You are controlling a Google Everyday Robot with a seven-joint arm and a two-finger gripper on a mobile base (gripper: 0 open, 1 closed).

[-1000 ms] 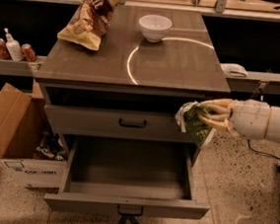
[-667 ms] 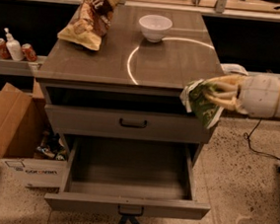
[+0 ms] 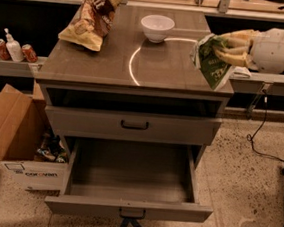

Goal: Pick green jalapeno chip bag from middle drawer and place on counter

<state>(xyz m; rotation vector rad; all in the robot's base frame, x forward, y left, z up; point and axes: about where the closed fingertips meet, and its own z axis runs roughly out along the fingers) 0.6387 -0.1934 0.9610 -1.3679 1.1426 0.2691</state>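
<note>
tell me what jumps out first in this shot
The pale two-finger tool, reaching in from the right, is shut on a glossy green foil chip bag held at the right edge of the grey-brown wood-grain counter. Below, the wide grey middle drawer stands pulled open. A brown-and-yellow chip bag and a white bowl sit farther back on the counter.

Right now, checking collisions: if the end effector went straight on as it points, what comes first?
The end effector, gripping the glossy green foil chip bag over the right edge of the grey-brown counter, points left; likely the round white bowl first, depth unclear.
</note>
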